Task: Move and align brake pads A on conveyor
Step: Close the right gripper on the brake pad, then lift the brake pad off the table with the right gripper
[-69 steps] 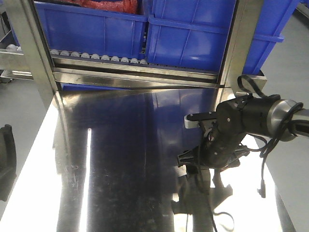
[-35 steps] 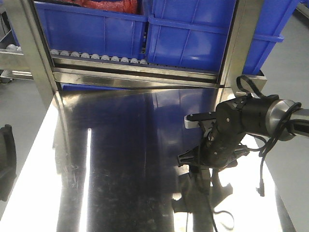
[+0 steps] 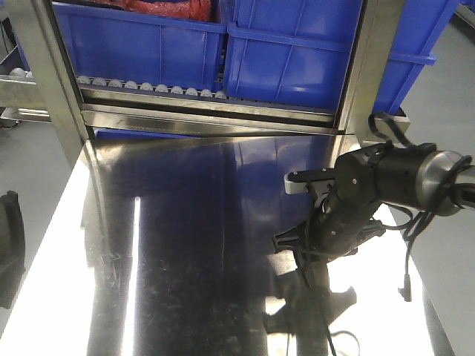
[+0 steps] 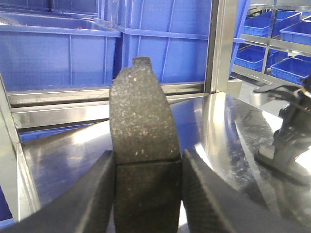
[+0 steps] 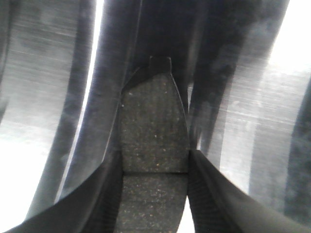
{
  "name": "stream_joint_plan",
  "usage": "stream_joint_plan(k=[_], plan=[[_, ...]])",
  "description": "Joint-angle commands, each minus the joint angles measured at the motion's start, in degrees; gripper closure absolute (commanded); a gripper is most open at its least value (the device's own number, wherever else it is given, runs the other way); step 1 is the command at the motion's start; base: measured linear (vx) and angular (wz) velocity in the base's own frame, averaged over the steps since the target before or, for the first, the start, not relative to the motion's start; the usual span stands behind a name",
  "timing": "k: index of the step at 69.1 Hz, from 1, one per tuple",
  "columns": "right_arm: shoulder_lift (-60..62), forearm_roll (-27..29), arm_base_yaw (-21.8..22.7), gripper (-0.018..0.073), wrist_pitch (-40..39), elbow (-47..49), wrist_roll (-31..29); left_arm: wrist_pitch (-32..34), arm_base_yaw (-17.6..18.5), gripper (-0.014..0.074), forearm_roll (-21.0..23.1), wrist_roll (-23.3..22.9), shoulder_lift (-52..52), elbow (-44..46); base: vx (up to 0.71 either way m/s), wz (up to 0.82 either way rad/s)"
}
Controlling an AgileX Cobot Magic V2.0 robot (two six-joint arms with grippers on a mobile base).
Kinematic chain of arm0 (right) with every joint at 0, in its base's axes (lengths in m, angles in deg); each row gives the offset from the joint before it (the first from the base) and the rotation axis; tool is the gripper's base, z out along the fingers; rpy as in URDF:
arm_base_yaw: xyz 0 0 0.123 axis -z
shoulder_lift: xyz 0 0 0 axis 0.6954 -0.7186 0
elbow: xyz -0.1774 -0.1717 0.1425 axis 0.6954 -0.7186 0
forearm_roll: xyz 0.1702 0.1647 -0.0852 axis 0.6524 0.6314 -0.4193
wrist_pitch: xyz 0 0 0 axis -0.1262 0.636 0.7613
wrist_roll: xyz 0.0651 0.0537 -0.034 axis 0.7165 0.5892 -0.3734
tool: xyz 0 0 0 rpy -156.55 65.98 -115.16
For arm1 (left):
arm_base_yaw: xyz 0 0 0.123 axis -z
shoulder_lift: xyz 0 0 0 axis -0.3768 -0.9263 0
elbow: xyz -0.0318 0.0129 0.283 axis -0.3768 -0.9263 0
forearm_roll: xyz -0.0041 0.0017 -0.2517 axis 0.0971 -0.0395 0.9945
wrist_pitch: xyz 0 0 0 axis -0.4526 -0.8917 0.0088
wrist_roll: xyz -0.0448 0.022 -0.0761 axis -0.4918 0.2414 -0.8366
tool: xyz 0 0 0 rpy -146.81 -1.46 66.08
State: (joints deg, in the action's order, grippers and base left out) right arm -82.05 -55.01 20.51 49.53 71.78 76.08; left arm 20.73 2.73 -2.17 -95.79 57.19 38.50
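In the left wrist view a dark-grey brake pad (image 4: 143, 116) stands upright, its thin groove level with the fingertips, and my left gripper (image 4: 148, 162) is shut on its lower half. My right gripper (image 5: 154, 167) is likewise shut on a second brake pad (image 5: 153, 124), which points down at the shiny steel surface. In the front view the right gripper (image 3: 295, 245) hangs low over the right part of the steel conveyor (image 3: 185, 259); the pad itself is hard to make out there. The conveyor is the shiny steel surface under the right gripper.
A steel roller rack (image 3: 200, 100) carrying blue bins (image 3: 148, 44) closes off the far end of the conveyor, with steel uprights (image 3: 364, 74) beside it. My right arm (image 4: 291, 131) shows at the right of the left wrist view. A dark object (image 3: 9, 245) sits at the left edge.
The right arm has shifted slightly to the right over the steel conveyor, and its reflection has moved with it. Nothing else differs.
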Motion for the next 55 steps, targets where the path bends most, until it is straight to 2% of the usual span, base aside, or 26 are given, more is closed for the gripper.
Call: stream_joint_plan(k=[1, 12, 30, 55], plan=[[6.0, -0.4, 0.1, 0.0538, -0.7, 1.2, -1.2, 5.7, 0.3, 0.0449, -0.1, -0.1, -0.3, 1.8, 0.0, 0.0], [12.4, -0.4, 0.1, 0.0536, -1.1, -0.3, -1.7, 5.7, 0.3, 0.0449, -0.1, -0.1, -0.3, 1.8, 0.0, 0.0], [30.5, -1.0, 0.1, 0.0535, -16.2, -14.7, -3.5, 5.7, 0.3, 0.0449, -0.1, -0.1, -0.3, 1.8, 0.0, 0.0], [57.5, -3.9, 0.1, 0.0534, -27.0, -33.1, -3.5, 5.7, 0.3, 0.0449, -0.1, -0.1, -0.3, 1.8, 0.0, 0.0]])
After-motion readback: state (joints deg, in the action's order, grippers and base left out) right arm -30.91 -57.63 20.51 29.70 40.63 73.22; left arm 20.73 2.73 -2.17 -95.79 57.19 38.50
